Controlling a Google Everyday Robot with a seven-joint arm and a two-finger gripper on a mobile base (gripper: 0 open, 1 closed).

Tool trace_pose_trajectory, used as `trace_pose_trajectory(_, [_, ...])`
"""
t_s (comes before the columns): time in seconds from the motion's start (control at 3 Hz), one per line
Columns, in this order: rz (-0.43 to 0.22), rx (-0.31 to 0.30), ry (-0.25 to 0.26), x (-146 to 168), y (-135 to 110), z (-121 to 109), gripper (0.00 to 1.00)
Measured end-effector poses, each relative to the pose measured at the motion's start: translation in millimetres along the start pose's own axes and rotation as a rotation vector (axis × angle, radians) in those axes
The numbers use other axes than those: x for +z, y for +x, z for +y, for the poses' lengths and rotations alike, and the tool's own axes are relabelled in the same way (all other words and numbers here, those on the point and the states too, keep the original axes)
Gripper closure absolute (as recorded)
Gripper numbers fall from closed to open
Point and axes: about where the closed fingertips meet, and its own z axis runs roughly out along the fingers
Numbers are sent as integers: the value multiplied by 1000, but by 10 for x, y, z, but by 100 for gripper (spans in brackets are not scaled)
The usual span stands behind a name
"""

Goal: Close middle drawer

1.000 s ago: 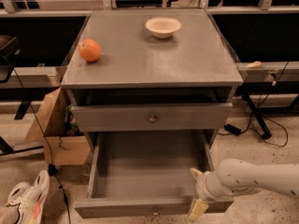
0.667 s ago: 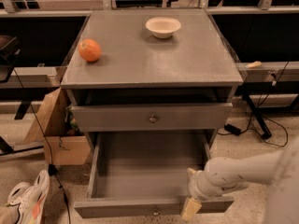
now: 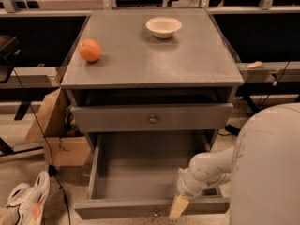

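Since the earlier view, the hand [image 3: 178, 203] has shifted left along the front of the middle drawer [image 3: 140, 172], and the white arm [image 3: 267, 168] now fills the lower right corner.
The middle drawer stands pulled far out of the grey cabinet, its long box bare inside and its low front panel at the bottom edge of the view, with a small knob [image 3: 155, 213] at centre. The hand rests at that front panel, just right of the knob; it is wide open. Above, the taller upper drawer [image 3: 117, 118] sits slightly out. The counter [image 3: 187, 60] carries an orange [image 3: 89, 50] at left and a pale bowl [image 3: 163, 26] towards the back, well apart. A cardboard box [image 3: 56, 135] and a shoe [image 3: 28, 200] lie on the floor at left.
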Motion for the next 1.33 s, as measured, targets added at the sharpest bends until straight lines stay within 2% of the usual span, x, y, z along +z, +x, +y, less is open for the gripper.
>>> trace_pose_trajectory(0.33, [-72,12,-85,263,-87,54,18])
trace_pose_trajectory(0.67, [-87,18,-92,223,-83,60,50])
trace_pose_trajectory(1.33, [-87,18,-92,149,-76,144,96])
